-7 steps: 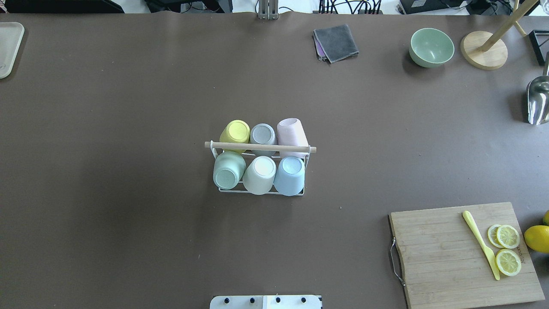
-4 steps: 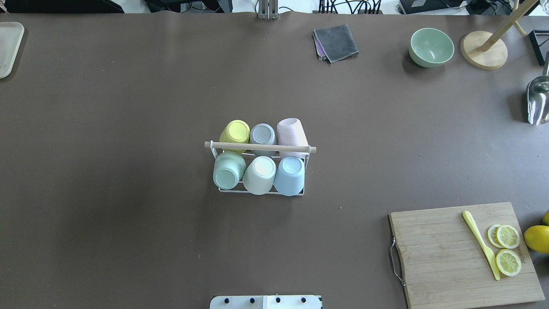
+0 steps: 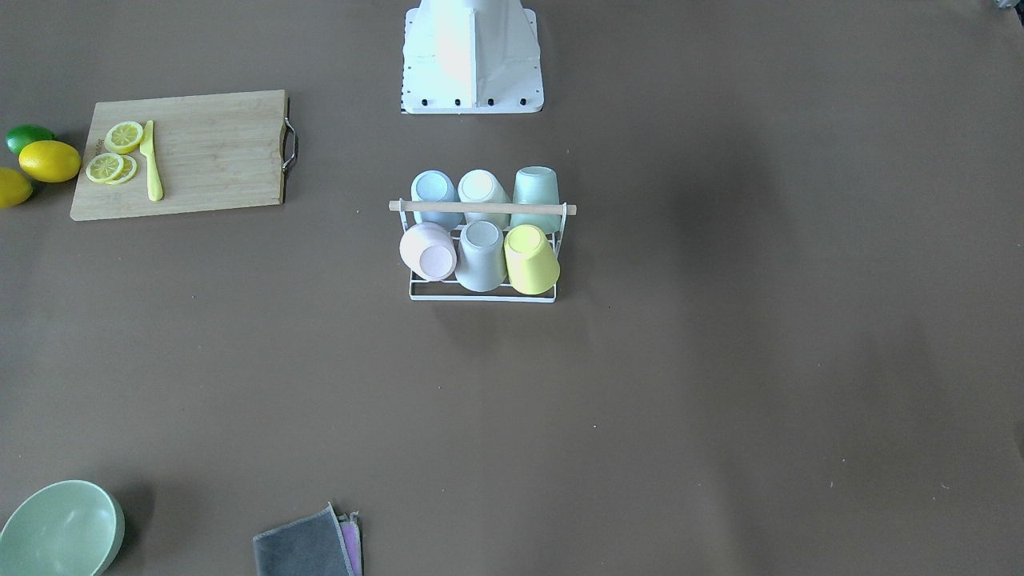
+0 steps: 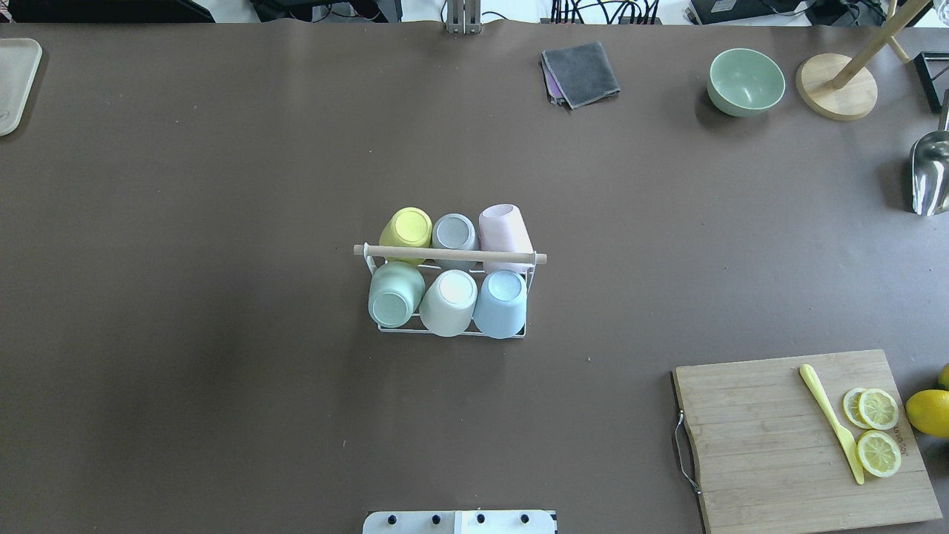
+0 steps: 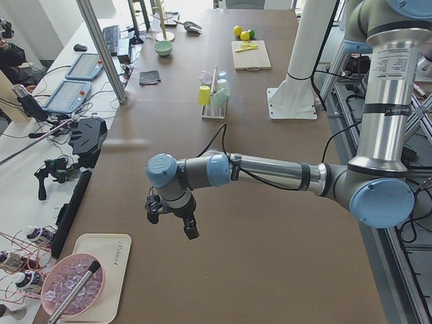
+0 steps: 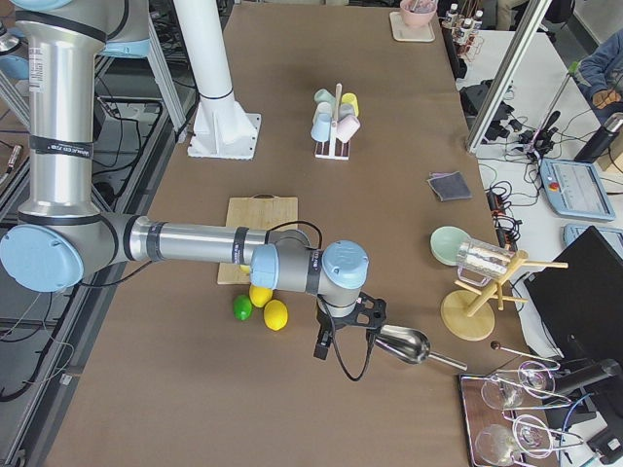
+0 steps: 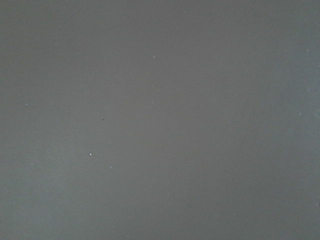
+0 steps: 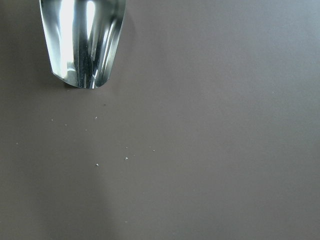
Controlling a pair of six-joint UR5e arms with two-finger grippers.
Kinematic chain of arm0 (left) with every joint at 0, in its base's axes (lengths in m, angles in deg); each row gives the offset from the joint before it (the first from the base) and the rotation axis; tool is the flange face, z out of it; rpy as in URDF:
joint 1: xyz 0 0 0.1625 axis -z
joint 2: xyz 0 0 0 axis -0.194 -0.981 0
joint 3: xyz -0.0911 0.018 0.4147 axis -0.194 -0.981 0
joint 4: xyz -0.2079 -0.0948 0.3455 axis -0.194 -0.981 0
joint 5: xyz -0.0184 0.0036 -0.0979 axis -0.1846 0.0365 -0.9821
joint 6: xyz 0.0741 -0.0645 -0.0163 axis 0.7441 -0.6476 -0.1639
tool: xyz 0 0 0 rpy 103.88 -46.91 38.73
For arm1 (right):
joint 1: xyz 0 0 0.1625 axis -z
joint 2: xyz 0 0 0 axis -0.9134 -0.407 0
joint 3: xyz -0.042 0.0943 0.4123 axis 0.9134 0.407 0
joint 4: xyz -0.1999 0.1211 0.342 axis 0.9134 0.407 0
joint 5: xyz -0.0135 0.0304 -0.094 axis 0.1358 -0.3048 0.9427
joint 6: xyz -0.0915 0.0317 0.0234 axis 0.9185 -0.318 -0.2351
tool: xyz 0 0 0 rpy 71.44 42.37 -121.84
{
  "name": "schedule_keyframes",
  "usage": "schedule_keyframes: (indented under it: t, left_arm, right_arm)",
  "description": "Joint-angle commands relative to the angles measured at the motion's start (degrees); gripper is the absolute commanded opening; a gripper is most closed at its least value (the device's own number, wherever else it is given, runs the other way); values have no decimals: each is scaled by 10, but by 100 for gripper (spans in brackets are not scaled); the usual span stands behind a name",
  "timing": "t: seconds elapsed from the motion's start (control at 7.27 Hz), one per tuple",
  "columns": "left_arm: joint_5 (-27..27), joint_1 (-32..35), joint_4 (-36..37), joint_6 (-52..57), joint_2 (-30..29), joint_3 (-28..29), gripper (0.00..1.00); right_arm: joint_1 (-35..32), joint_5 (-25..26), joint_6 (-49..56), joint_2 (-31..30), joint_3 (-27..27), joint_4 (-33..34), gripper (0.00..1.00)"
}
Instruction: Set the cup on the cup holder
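Observation:
The white wire cup holder (image 4: 449, 254) with its wooden rod handle stands mid-table, also seen in the front-facing view as the cup holder (image 3: 482, 298). Several cups sit upside down on its prongs: yellow (image 4: 406, 228), grey (image 4: 454, 232), pink (image 4: 504, 226), green (image 4: 393, 297), white (image 4: 449, 300) and blue (image 4: 501, 300). My left gripper (image 5: 172, 217) hovers far out at the table's left end. My right gripper (image 6: 346, 329) hangs at the right end beside a metal scoop (image 6: 401, 345). Both are open.
A wooden cutting board (image 4: 786, 437) with lemon slices and a yellow knife lies at the near right, with lemons (image 4: 928, 411) beside it. A green bowl (image 4: 745, 81), grey cloth (image 4: 580, 73), wooden stand (image 4: 836, 87) and scoop (image 4: 930, 174) line the far right. A tray (image 4: 13, 81) sits far left.

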Motion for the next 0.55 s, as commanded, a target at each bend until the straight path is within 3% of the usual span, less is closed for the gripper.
schedule_keyframes:
  t: [0.0, 0.14, 0.41]
  left_arm:
    - [1, 0, -120, 1, 48, 10, 98]
    - [2, -1, -175, 0, 60, 12, 98]
    - [0, -2, -182, -6, 51, 17, 98]
  right_arm:
    - [0, 0, 0, 1, 0, 0, 100]
    - [0, 0, 0, 2, 0, 0, 100]
    - [0, 0, 0, 1, 0, 0, 100]
